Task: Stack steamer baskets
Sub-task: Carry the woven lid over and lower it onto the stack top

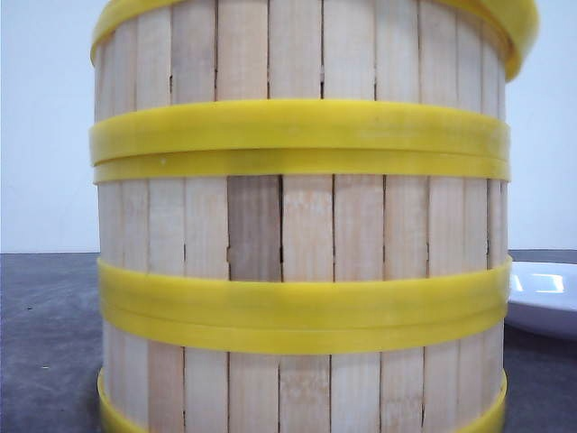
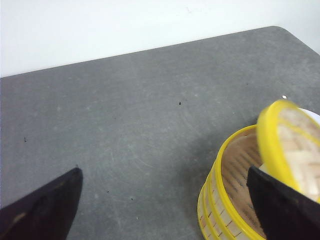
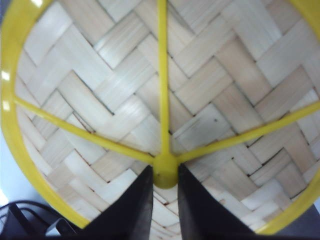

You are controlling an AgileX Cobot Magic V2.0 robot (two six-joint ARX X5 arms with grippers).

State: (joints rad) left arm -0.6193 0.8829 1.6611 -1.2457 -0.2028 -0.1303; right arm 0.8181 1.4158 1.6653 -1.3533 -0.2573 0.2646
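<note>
The front view is filled by a stack of steamer baskets [image 1: 302,216] standing upright on the grey desk [image 1: 45,343], round axis vertical, slats running up and down between the yellow rings. At least three tiers show, and the tilted lid's rim juts out at the upper right. A white dish [image 1: 545,298] lies just beside the stack on the right.

In the right wrist view, the right end effector [image 3: 165,182] is pressed together on the yellow hub at the centre of a woven lid [image 3: 165,100], whose spokes fan out from that hub. The lid faces the camera, so it hangs tilted rather than flat.

In the left wrist view, the left end effector [image 2: 165,210] is spread wide and holds nothing. The tilted lid [image 2: 292,145] appears over the open top basket [image 2: 235,195], its rim not yet seated.

The step in hand looks like the last one: capping the stack. The next move likely calls for levelling the lid so its flat face points down, centring it over the top ring, lowering it and only then letting go. A slanted drop could catch on the rim or nudge the stack.
</note>
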